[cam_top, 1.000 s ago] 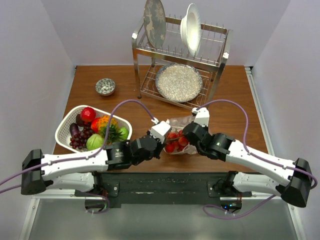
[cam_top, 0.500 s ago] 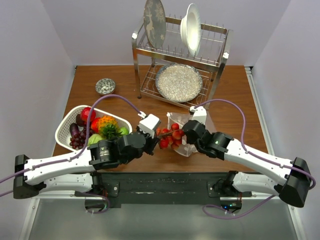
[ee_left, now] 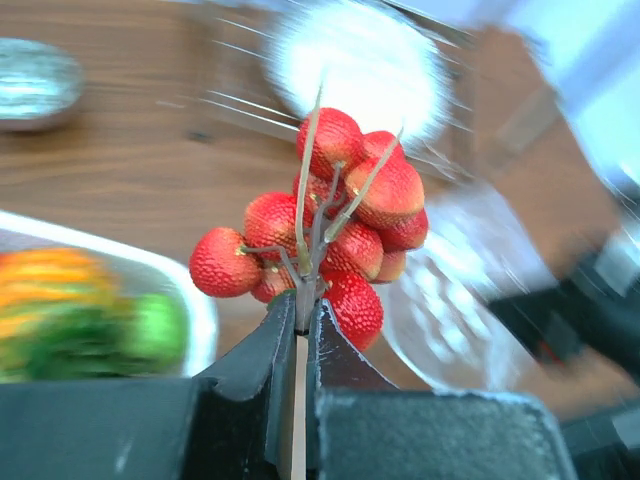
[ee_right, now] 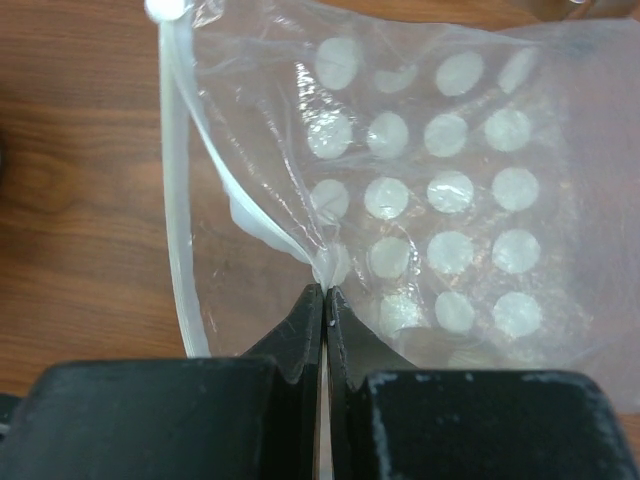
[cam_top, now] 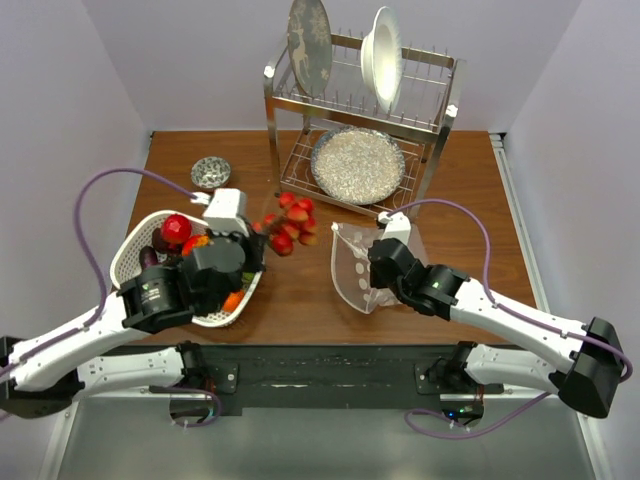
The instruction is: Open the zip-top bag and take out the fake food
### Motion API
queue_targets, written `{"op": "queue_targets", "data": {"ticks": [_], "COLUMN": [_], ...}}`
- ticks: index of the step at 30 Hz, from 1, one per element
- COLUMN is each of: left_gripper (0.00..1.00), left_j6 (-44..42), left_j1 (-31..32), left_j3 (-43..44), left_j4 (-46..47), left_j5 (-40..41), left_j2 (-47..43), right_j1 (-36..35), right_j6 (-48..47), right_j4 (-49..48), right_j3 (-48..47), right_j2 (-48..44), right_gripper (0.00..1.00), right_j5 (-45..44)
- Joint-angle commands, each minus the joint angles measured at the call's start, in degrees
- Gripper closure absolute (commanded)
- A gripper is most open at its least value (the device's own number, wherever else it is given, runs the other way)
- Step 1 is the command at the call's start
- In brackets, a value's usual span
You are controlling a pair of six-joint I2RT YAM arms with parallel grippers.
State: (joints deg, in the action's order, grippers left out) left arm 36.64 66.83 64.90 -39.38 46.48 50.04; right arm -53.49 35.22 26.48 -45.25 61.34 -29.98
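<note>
My left gripper (cam_top: 262, 240) is shut on the stem of a bunch of red fake strawberries (cam_top: 291, 220) and holds it in the air, just right of the white basket (cam_top: 135, 240). In the left wrist view the bunch (ee_left: 335, 225) stands above my left gripper (ee_left: 300, 312). The clear zip-top bag (cam_top: 365, 265), with white dots, lies open at its left edge and looks empty. My right gripper (cam_top: 378, 285) is shut on its plastic; the right wrist view shows that gripper (ee_right: 325, 292) pinching the film (ee_right: 440, 200) beside the zip strip (ee_right: 178, 180).
The white basket holds a red apple (cam_top: 176, 228), an orange piece, green items and purple grapes. A small patterned bowl (cam_top: 210, 172) sits at the back left. A dish rack (cam_top: 360, 120) with plates and a speckled dish stands at the back.
My left gripper has drawn the strawberry bunch out of the bag and swung it up and left toward the basket. The bag has emptied and flattened; my right gripper has kept its hold.
</note>
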Motion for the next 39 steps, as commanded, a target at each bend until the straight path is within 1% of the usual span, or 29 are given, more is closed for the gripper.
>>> {"op": "queue_targets", "data": {"ticks": [1,2,3,4,6,7,9,10,12,13,15,16,18,19,22,25,28,33,39], "left_gripper": [1.0,1.0,1.0,1.0,1.0,1.0,1.0,1.0,1.0,1.0,1.0,1.0,1.0,1.0,1.0,1.0,1.0,1.0,1.0], "left_j6": [-0.32,-1.13,-1.83,-3.23,-3.77,-4.64,-4.91,-5.44,-5.18,-5.27,-5.35,-5.79,-6.14,-6.15,-5.97,-5.27,-4.56,-3.25,-1.93], "left_j1": [-12.74,-18.95,-21.71,-26.09,-30.33,-35.23,-40.35,-45.16,-49.23,-52.47,-55.65,-59.06,-62.42,-65.3,-70.15,-73.58,-75.35,-75.62,-75.7], "left_j3": [2.16,1.98,1.81,1.37,0.58,0.4,-0.04,-0.21,-0.13,-0.04,0.66,0.92,0.84,0.49,-1.88,-5.13,-8.82,-14.01,-20.25], "left_j4": [-4.48,-4.22,-3.87,-2.82,-2.02,-1.06,-0.36,0.78,1.14,1.23,0.62,-0.25,-0.79,-0.7,0.35,1.31,3.68,5.27,5.54], "left_j5": [2.06,0.56,-2.33,-2.88,-2.71,-3.41,-6.38,-7.53,-10.43,-11.14,-12.8,-13.6,-15.18,-15.45,-16.51,-16.86,-17.73,-24.31,-30.74], "left_j2": [-0.39,0.14,1.1,1.37,1.37,1.46,1.38,1.29,1.11,1.11,1.81,2.07,2.52,2.26,1.55,1.11,-0.12,-0.29,-5.21], "right_j1": [0.14,0.15,0.15,0.15,0.15,0.15,0.15,0.23,0.23,0.23,0.23,0.23,0.23,0.23,0.32,0.32,0.5,0.85,1.11], "right_j6": [-2.61,-3.05,-3.4,-3.93,-4.55,-4.98,-5.34,-5.77,-6.22,-6.48,-6.57,-6.66,-6.57,-6.48,-6.74,-7.27,-7.89,-8.24,-7.71], "right_j4": [-4.24,-4.24,-4.24,-4.42,-4.59,-4.86,-5.12,-5.38,-5.91,-6.7,-7.49,-8.19,-9.16,-9.95,-10.92,-11.45,-11.71,-12.24,-14.08], "right_j3": [-0.27,-0.53,-0.8,-1.32,-1.59,-1.76,-1.77,-1.94,-1.68,-1.33,-1.15,-0.98,-0.45,-0.36,-0.27,-0.18,-0.01,0.52,1.4], "right_j2": [0.0,0.96,1.23,1.76,2.46,2.73,3.43,3.69,4.57,4.92,5.89,6.16,6.94,7.21,8.44,9.41,10.02,9.94,10.81], "right_gripper": [1.0,1.0,1.0,1.0,1.0,1.0,1.0,1.0,1.0,1.0,1.0,1.0,1.0,1.0,1.0,1.0,1.0,1.0,1.0], "right_j5": [3.87,4.66,5.01,5.36,6.51,6.95,8.17,8.44,9.06,9.23,9.58,10.11,10.64,11.42,12.31,13.19,13.8,14.59,15.82]}}
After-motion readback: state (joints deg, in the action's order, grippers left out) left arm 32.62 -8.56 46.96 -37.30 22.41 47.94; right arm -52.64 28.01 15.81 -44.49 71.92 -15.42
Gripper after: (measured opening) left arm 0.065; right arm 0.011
